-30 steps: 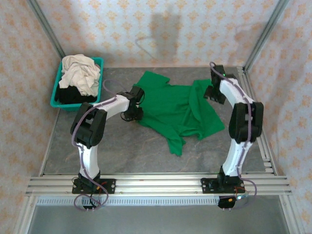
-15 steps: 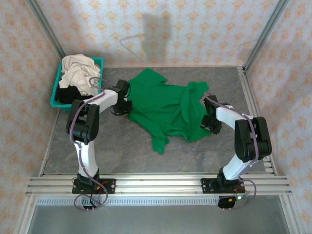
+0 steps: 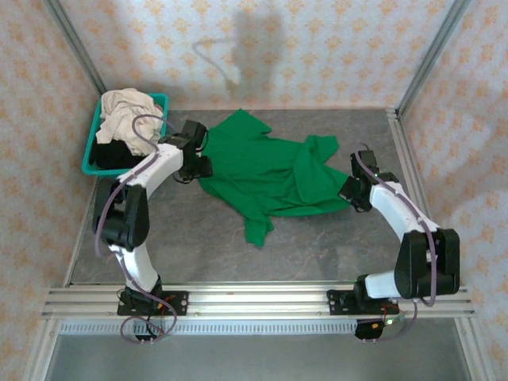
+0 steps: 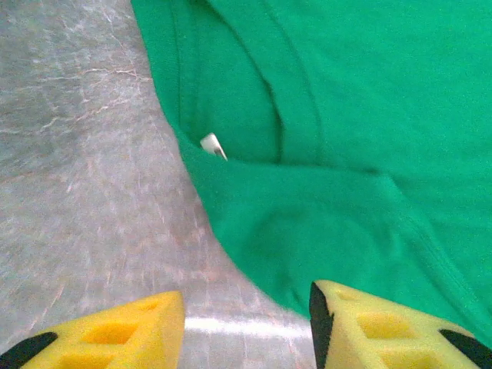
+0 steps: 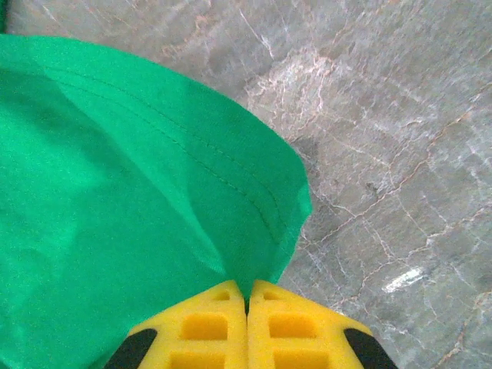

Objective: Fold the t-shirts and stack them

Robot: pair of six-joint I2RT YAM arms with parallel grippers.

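Note:
A bright green t-shirt [image 3: 266,176] lies crumpled across the middle of the grey table. In the left wrist view its collar with a small white tag [image 4: 213,144] shows. My left gripper [image 3: 196,164] [image 4: 246,330] stands open at the shirt's left edge near that collar; one yellow finger [image 4: 384,330] is over the cloth, the other over bare table. My right gripper [image 3: 352,193] [image 5: 247,296] is shut on the green shirt's [image 5: 138,200] hemmed right edge. A cream-white shirt [image 3: 127,115] and a black shirt [image 3: 113,156] lie heaped in the basket.
The teal plastic basket [image 3: 163,98] sits at the back left corner, close behind my left arm. Metal frame posts and patterned walls close in the table on three sides. Bare grey table [image 3: 317,246] lies in front of the green shirt.
My right arm swung from the back right toward the near right, dragging the shirt's right edge. My left gripper moved left and back, and the shirt shifted left with it.

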